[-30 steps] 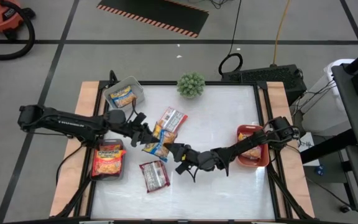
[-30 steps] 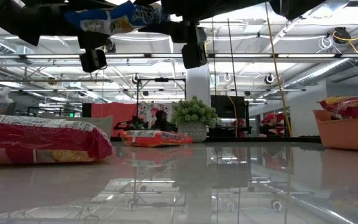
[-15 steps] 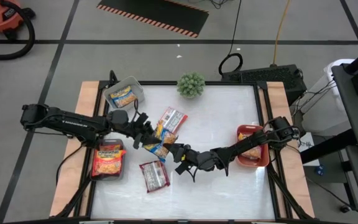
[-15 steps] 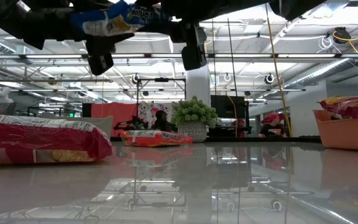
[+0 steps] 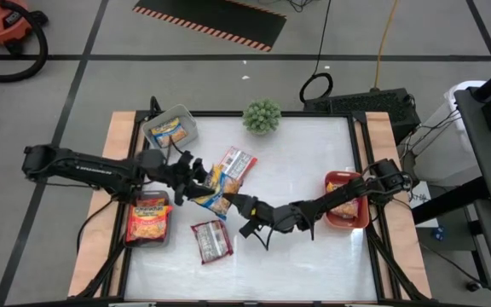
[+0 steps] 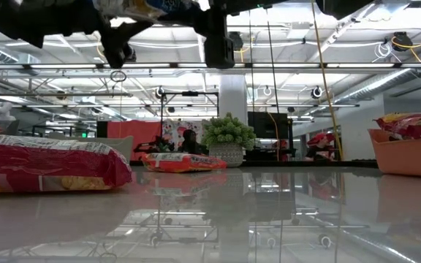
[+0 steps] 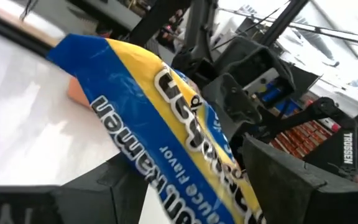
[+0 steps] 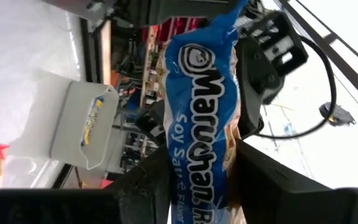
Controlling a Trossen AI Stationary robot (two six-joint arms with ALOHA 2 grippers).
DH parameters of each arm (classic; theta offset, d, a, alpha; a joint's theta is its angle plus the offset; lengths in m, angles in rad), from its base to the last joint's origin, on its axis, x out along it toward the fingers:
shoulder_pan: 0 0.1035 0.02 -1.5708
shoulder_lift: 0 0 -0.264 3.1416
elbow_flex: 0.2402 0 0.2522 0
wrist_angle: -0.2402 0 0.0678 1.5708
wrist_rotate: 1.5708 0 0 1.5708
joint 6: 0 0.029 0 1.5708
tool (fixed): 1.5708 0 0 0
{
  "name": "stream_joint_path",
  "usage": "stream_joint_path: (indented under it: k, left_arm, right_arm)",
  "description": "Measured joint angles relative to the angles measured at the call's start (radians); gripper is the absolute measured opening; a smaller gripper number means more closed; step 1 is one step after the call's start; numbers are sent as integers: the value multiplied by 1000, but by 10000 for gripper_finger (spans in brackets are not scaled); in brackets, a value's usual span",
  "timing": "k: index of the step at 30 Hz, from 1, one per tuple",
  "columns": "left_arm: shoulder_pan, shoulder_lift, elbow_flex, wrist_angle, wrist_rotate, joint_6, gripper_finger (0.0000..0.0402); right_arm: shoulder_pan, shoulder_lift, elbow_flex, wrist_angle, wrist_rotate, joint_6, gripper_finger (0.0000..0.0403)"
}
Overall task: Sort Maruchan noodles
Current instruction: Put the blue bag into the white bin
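Desk (image 5: 314, 256): two red packets lie loose, unsorted. Grey bin (image 5: 170, 130) takes yellow packs, orange bin (image 5: 345, 211) red. Blue-yellow pack (image 5: 211, 198) hangs mid-desk, your left fingers (image 5: 196, 186) open around it and only right fingers (image 5: 239, 210) pinching it: likely handover toward grey bin.

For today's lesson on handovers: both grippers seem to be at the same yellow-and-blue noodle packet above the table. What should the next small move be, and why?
Probably the right gripper should keep holding for now. The yellow-and-blue packet is held in the air between both grippers, but the left gripper is open and does not grip it. The grey bin on the left arm's side already holds a similar packet, so the left arm likely carries it there.
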Motion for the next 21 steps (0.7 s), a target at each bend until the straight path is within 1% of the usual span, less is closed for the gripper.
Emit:
stream_joint_path:
  k: [3, 7, 11, 12, 16, 21]
  left_arm:
    - [0, -47, 0, -54, -13, 85, 253]
    - [0, -96, -1, -122, -26, 250, 254]
    - [-2, -127, -2, -122, -32, 375, 254]
    - [-1, -137, -2, -104, -29, 417, 254]
    - [6, -164, -1, -91, -28, 411, 253]
    - [22, -186, 5, -79, -26, 284, 253]
  right_arm:
    - [-6, 0, 1, -3, 0, 33, 132]
    - [-20, 0, 0, -7, -7, 76, 132]
    - [-32, -1, 0, -3, -24, 133, 133]
    - [-34, 0, -2, -5, -20, 170, 132]
    - [-35, 2, -4, -16, -28, 234, 131]
    - [-35, 6, -6, -26, -39, 241, 131]
